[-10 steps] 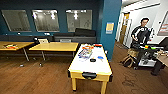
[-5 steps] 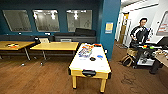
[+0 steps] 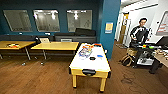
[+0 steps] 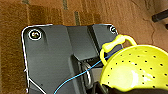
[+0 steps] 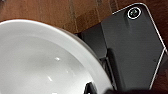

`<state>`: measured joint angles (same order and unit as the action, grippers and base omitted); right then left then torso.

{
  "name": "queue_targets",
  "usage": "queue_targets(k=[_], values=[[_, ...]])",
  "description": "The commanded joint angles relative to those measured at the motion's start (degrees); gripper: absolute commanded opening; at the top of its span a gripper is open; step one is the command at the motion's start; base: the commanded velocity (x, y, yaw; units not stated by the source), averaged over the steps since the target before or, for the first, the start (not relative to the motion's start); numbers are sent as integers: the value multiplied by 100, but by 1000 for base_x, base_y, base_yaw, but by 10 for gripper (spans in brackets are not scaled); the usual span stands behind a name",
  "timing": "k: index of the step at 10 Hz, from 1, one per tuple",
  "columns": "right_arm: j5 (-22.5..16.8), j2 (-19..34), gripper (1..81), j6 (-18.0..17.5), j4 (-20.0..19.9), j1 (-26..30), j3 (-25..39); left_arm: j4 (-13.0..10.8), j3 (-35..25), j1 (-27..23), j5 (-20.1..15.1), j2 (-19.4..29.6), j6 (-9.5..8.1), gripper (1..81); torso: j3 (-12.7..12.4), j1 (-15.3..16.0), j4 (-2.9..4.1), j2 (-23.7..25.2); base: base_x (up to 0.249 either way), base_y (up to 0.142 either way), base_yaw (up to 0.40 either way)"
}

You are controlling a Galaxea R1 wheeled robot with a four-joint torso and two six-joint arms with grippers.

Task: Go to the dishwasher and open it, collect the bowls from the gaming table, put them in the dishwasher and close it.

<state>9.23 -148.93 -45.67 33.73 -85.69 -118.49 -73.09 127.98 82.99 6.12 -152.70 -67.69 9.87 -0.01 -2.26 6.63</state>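
Observation:
The gaming table (image 3: 75, 65), with yellow sides and a white top, stands ahead of me in the head view. Two small bowls rest on its top, a black bowl (image 3: 92, 58) and just beyond it a blue bowl (image 3: 99, 56). In the left wrist view a yellow-green perforated bowl (image 4: 140, 67) with a loop handle hangs above the floor, and my left gripper (image 4: 105, 87) is shut on its rim. In the right wrist view a white bowl (image 5: 42, 62) hangs the same way, my right gripper (image 5: 91, 88) shut on its edge. The dishwasher is out of view.
Colourful printed sheets (image 3: 85, 51) lie on the table's far half. Two yellow-topped desks (image 3: 56, 46) stand to the left before a dark sofa (image 3: 75, 37). At the right a person (image 3: 140, 35) stands behind a cart (image 3: 146, 53), with a blue pillar (image 3: 109, 27) between.
The whole head view has crept slightly back from the gaming table. The bowls on it have not moved.

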Motion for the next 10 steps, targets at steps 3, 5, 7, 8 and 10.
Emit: queue_targets(k=[3,5,7,8,10], values=[[-61,124,10,14,134,293,170,-56,-62,-279,-93,116,2,10,0,1,0,2,0,0,0],[-61,124,10,14,134,302,170,-56,-62,-279,-93,116,2,10,0,1,0,0,0,0,0],[-61,124,10,23,134,311,170,-56,-62,-279,-85,134,2,10,0,1,0,2,0,0,0],[-61,133,10,22,142,311,178,-56,-62,-279,-76,143,2,10,0,1,0,0,0,0,0],[-44,151,10,23,142,293,178,-47,-62,-271,143,187,-7,10,0,1,0,2,0,0,-66]])
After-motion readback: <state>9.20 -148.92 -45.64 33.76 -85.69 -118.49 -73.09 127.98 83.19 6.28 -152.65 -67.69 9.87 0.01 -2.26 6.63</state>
